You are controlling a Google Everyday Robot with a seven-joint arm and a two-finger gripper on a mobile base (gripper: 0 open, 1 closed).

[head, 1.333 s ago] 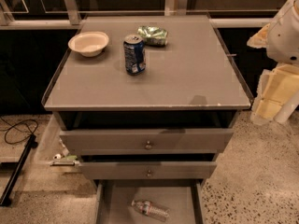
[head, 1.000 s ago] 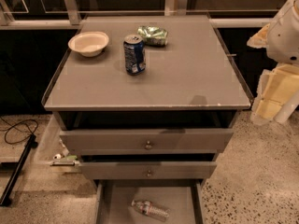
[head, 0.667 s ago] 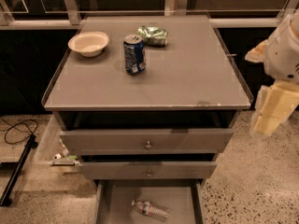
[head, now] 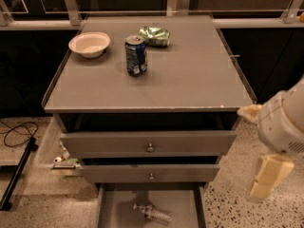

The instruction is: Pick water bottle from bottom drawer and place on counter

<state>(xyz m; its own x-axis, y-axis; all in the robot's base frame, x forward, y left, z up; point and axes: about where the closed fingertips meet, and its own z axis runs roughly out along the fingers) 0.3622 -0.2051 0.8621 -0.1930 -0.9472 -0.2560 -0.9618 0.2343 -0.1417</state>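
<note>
Sideways, clear water bottle [head: 152, 213] lies in bottom drawer [head: 114, 209]; jaws far right.

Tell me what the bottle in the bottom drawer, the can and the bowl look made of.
The water bottle in the bottom drawer looks like clear plastic: see-through body. The can is likely metal, with a glossy blue print. The bowl is matte off-white, perhaps paper or foam. The claw hangs right of the counter, slightly above its level.
</note>
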